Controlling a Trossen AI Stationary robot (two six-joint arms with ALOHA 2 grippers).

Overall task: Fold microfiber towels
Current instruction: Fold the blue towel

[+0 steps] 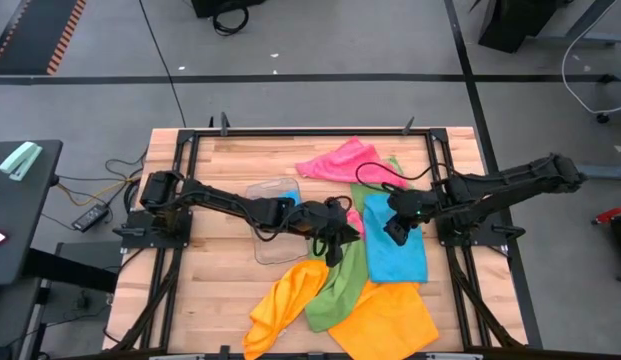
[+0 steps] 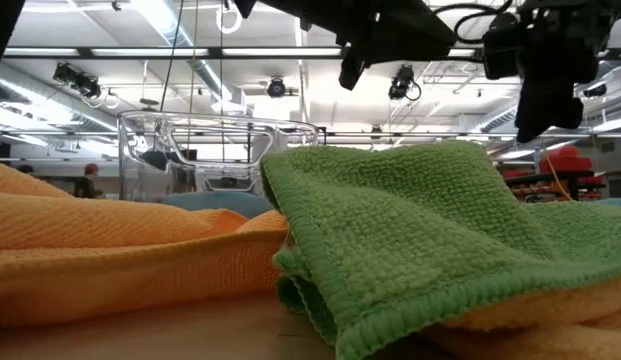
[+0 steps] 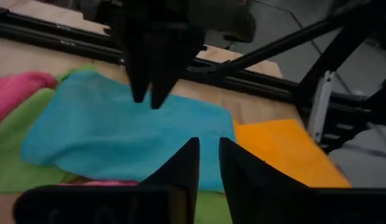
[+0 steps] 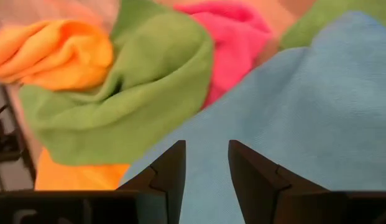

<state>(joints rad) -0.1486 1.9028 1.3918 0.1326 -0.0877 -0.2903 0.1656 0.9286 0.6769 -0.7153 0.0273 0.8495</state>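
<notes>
Blue towel (image 1: 398, 250) flat | left hand (image 3: 208, 163), right hand (image 4: 206, 163) slightly apart, empty | pinch matching corners, fold evenly.

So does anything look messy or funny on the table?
Yes. The towels lie in a jumble, not folded: a green towel is bunched over a crumpled orange towel, and a pink towel sits rumpled at the far edge. Only the blue towel lies fairly flat, under the right gripper.
</notes>
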